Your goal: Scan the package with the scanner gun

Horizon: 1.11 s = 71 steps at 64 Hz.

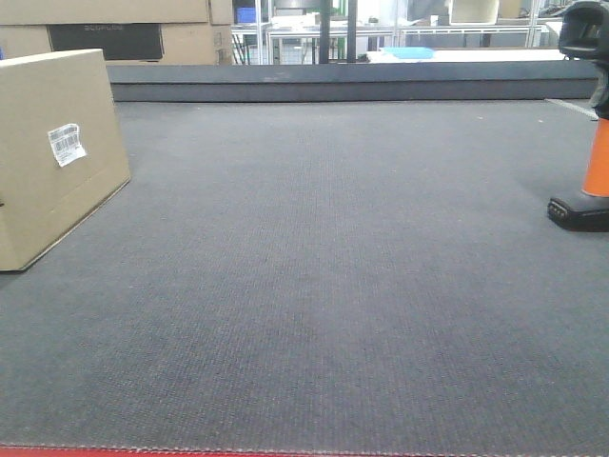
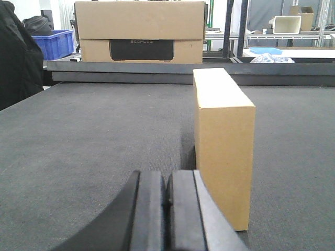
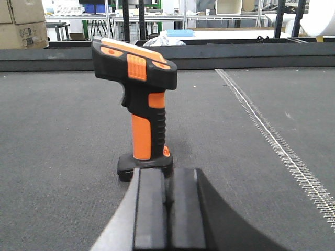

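Flanking bare gray mat (image 1: 324, 267): package (image 1: 57, 152), scanner gun (image 1: 590, 143); both grippers (image 2: 166, 214) (image 3: 167, 217) pressed closed, empty.

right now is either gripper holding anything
No. Left gripper and right gripper are shut on nothing; tan cardboard package and orange-handled scanner gun stand free.

Package (image 1: 52, 152) and scanner gun (image 1: 590, 124) edge-cropped.

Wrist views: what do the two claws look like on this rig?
Both look alike: the left claw and right claw each show two flat, matte black rectangular pads on dark curved fingers. No cables, markings or arm links show.
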Motion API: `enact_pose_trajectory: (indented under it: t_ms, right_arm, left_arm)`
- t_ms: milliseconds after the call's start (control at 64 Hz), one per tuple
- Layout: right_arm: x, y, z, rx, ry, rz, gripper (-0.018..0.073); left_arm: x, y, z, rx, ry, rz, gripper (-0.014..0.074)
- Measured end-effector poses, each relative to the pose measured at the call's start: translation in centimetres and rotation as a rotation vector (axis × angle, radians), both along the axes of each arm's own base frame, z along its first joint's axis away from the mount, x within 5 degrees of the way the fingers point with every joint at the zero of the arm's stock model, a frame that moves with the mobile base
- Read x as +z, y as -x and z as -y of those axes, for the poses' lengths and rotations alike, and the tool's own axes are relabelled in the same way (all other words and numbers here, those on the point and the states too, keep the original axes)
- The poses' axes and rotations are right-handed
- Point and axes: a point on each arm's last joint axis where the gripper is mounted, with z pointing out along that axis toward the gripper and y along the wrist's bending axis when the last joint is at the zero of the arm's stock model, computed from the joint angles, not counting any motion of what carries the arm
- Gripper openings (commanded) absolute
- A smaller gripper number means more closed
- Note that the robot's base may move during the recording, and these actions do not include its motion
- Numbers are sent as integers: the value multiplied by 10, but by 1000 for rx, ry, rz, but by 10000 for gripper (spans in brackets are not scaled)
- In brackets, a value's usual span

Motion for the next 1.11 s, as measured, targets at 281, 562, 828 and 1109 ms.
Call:
enact_pose_trajectory:
  t_ms: [281,562,828,1109]
  right_arm:
    - [0,0,0,0,0,0,-165]
    - [0,0,0,0,2,0,-165]
    - [0,0,0,0,2,0,-165]
    - [0,0,0,0,2,0,-165]
  left_arm:
    - [0,0,0,0,0,0,-111]
    - [0,0,0,0,0,0,-111]
    - [0,0,0,0,0,0,-111]
    - [0,0,0,0,0,0,-111]
